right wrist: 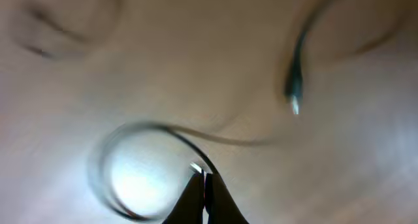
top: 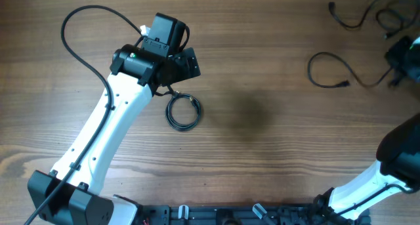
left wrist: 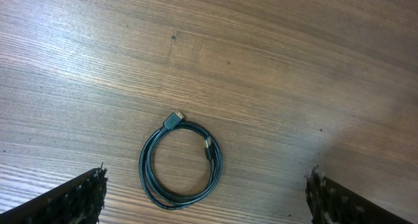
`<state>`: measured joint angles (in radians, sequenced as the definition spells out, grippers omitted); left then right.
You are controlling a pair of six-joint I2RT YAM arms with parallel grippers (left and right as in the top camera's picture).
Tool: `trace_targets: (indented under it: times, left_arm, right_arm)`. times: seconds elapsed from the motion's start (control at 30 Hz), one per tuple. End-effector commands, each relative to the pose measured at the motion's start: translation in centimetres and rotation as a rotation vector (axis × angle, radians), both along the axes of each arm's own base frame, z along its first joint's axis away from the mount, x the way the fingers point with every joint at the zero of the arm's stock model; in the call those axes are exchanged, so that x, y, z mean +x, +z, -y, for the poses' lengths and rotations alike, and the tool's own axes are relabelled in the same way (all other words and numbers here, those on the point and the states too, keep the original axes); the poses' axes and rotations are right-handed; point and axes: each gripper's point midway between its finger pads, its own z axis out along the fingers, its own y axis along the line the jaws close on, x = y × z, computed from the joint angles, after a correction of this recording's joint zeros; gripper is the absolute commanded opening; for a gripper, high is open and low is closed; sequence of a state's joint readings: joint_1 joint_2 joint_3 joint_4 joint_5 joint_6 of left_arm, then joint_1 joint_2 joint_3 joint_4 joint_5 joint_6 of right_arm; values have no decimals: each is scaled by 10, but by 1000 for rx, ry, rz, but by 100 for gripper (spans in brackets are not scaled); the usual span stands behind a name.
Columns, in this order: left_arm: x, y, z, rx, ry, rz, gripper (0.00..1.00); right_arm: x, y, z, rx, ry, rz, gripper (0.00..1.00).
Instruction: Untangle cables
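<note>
Left gripper (left wrist: 206, 196) held wide above coiled cable (left wrist: 142, 165), loose cables (top: 342, 85) laid well right of it, right gripper (right wrist: 203, 178) closed at blurred strand (right wrist: 171, 130)

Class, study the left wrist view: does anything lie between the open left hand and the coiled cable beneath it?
Nothing visible does. The coiled cable lies alone on the bare wood of the table, framed in that view by the open left hand, with no other thing over it or beside it.
</note>
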<state>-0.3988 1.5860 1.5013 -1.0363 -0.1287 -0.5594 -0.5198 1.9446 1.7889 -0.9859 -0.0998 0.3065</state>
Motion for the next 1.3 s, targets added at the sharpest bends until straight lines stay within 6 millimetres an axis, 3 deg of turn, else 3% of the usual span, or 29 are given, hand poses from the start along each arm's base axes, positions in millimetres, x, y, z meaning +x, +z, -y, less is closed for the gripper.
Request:
trace_targets:
  times: [0.0, 0.07, 0.13, 0.2, 0.23, 0.3, 0.33, 0.4, 0.43, 0.47, 0.53, 0.7, 0.87, 1.07, 1.13, 1.23, 1.27]
  left_arm:
    - [3, 1, 1, -11, 2, 2, 100]
    - [3, 1, 2, -12, 2, 4, 100]
    - [3, 1, 2, -12, 2, 4, 100]
    - [3, 1, 2, -12, 2, 4, 100]
    - [2, 1, 4, -22, -4, -1, 100]
    - [1, 0, 6, -36, -12, -7, 100]
    - [1, 0, 6, -36, -12, -7, 100]
    - [1, 0, 6, -36, -11, -7, 100]
    - [1, 0, 6, -36, -12, -6, 100]
    - [2, 1, 6, -36, -11, -6, 100]
    - [2, 1, 6, -36, -11, -5, 100]
    - [3, 1, 7, -39, -12, 1, 100]
    - [6, 3, 8, -44, -12, 13, 100]
    - [6, 3, 8, -45, -12, 14, 100]
    - [6, 3, 8, -45, -12, 15, 100]
    - [6, 3, 8, -45, -12, 15, 100]
    - [6, 3, 8, -45, -12, 14, 100]
  right_arm:
    - [30, 116, -28, -35, 214, 317, 4]
    - [25, 140, -24, -109, 214, 351, 4]
    - [21, 126, -17, -123, 188, 302, 4]
    - [19, 88, -13, -99, 169, 229, 4]
    - [14, 53, -8, -72, 120, 153, 4]
    - [-10, -10, 6, -57, -11, -21, 9]
    - [-20, -27, 11, -63, -58, -82, 10]
    - [-36, -53, 20, -89, -95, -180, 36]
    - [-46, -63, 24, -102, -137, -228, 65]
    - [-48, -65, 25, -101, -158, -238, 83]
    - [-47, -65, 25, -98, -158, -234, 100]
    - [-37, -65, 4, 2, -108, -190, 100]
    - [-47, -14, -19, 47, -167, -107, 99]
    - [-41, -2, -46, 46, -104, -97, 100]
    - [-31, -1, -71, 74, 11, -82, 100]
    - [-1, 10, -151, 152, 502, 48, 100]
    - [2, 12, -166, 139, 610, 69, 100]
